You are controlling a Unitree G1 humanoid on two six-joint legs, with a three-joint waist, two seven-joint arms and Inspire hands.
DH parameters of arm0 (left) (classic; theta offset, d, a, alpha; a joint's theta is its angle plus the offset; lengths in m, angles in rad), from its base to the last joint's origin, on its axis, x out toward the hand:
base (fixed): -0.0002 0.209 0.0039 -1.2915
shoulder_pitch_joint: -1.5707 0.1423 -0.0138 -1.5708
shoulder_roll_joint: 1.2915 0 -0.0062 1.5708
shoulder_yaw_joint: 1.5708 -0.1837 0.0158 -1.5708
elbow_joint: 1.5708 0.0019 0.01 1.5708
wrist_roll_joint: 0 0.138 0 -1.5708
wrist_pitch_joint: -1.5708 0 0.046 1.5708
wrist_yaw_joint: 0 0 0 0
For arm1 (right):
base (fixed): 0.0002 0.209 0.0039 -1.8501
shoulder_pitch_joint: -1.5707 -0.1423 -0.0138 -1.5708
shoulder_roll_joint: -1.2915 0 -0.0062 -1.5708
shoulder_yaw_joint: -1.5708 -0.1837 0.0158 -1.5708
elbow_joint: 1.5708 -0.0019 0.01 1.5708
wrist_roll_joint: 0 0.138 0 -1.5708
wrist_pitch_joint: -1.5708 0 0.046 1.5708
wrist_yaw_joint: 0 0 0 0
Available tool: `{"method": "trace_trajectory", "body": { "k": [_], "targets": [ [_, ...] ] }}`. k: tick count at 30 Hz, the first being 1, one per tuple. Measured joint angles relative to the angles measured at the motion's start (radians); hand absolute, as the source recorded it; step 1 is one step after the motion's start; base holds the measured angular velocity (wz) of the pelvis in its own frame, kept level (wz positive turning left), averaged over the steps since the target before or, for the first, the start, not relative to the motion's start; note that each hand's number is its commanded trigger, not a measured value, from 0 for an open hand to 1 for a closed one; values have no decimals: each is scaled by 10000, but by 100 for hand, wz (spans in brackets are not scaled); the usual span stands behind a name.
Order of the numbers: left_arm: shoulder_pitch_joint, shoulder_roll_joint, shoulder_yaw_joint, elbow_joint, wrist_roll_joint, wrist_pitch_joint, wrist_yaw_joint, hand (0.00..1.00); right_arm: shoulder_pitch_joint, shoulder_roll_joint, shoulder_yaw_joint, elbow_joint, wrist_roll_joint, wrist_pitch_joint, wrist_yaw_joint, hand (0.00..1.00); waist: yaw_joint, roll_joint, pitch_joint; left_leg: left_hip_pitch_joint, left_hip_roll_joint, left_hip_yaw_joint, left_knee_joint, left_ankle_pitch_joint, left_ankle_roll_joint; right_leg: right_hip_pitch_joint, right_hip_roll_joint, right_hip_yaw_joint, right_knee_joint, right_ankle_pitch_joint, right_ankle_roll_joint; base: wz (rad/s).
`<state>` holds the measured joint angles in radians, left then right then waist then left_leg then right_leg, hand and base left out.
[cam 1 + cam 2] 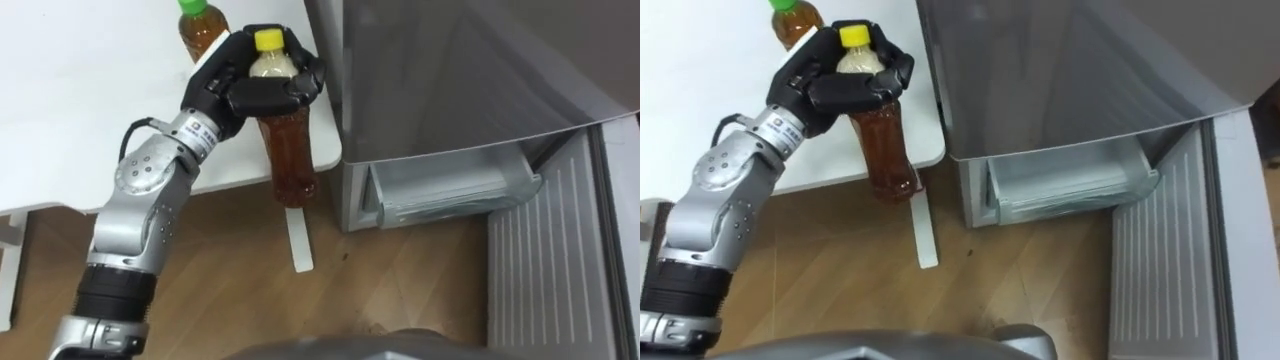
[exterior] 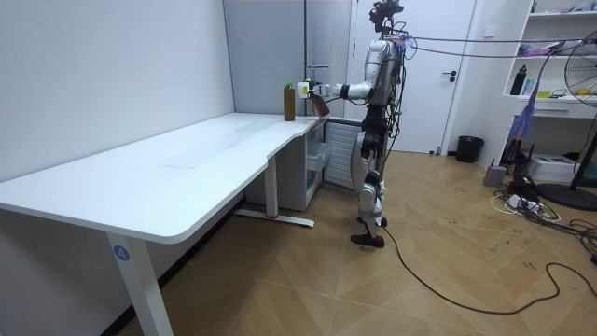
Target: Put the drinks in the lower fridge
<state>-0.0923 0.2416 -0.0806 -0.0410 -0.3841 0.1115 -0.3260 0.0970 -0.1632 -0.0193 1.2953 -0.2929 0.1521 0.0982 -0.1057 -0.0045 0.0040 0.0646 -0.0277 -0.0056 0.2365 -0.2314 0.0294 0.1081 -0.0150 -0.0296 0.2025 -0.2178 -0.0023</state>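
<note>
Left eye view, left to right: we see a green-capped bottle (image 1: pixel 203 30) on the worktop (image 1: pixel 80 100). The left hand (image 1: pixel 225 90) has its fingers (image 1: pixel 275 95) clenched round the neck of the yellow-capped bottle (image 1: pixel 290 150), which is held upright. The open lower fridge (image 1: pixel 450 190) lies to its right.

Hardly any gap between table corner and fridge
The left hand (image 1: pixel 262 92), curled round the yellow-capped tea bottle (image 1: pixel 290 150), hangs at the white table's (image 1: pixel 80 120) corner, with a green-capped bottle (image 1: pixel 203 28) just behind it. The grey fridge (image 1: pixel 450 70) stands near on the right, a clear bin (image 1: pixel 450 190) in its lower part and a ribbed panel (image 1: pixel 550 270) beside that. Wooden floor (image 1: pixel 400 290) lies below, crossed by the table's white foot (image 1: pixel 299 240)
</note>
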Motion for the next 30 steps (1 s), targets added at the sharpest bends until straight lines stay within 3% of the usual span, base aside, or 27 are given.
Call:
{"method": "trace_trajectory", "body": {
  "k": [5, 9, 14, 17, 18, 19, 27, 30],
  "targets": [
    [105, -24, -4, -548, -64, -10, 171, 100, -197, 12, 418, 111, 128, -142, -247, 0, 44, 47, 8, 142, -10, -77, -11, -1, 0, 208, -15, -88, -57, 1, 0, 5],
    [629, -260, -22, -1215, -68, -11, 320, 100, -378, 10, 707, 259, 224, -220, -538, 0, 36, 140, -14, 99, -8, -189, 12, 2, -6, 287, -15, -322, -159, 18, -20, 10],
    [1062, -297, -32, -1754, -91, -11, 327, 100, -406, 0, 750, 345, 282, -284, -602, 0, 39, 230, -58, 111, -13, -322, 7, 16, -30, 377, -25, -524, -173, 17, -21, 10],
    [1111, -258, -13, -2010, -105, -11, 223, 100, -448, -6, 729, 323, 442, -279, -576, 0, 137, 234, -44, 114, -16, -352, 7, 24, -41, 413, -24, -532, -174, 15, -22, 2],
    [1112, -270, -5, -2092, -110, -13, 141, 100, -450, -17, 728, 308, 508, -281, -589, 0, 241, 184, 16, 117, -16, -344, -8, 27, -44, 412, -27, -532, -175, 13, -23, 0],
    [1112, -270, -5, -2109, -127, -13, 96, 100, -450, -22, 729, 307, 534, -281, -591, 0, 284, 174, 26, 120, -17, -341, -13, 32, -45, 411, -26, -530, -175, 13, -23, 0],
    [1623, -341, -9, -2109, -140, -13, 193, 100, -483, -134, 854, -70, 1415, -323, -796, 0, 798, 121, 65, -126, -17, -388, 82, 43, -53, 194, -29, -635, -189, 11, -26, 3],
    [1783, -394, -23, -2108, -141, -20, 261, 100, -552, -142, 1108, -524, 1498, -550, -995, 0, 868, 108, 72, -262, -39, -532, 181, 43, -52, 167, -45, -835, -175, 13, -27, 16]
  ]
}}
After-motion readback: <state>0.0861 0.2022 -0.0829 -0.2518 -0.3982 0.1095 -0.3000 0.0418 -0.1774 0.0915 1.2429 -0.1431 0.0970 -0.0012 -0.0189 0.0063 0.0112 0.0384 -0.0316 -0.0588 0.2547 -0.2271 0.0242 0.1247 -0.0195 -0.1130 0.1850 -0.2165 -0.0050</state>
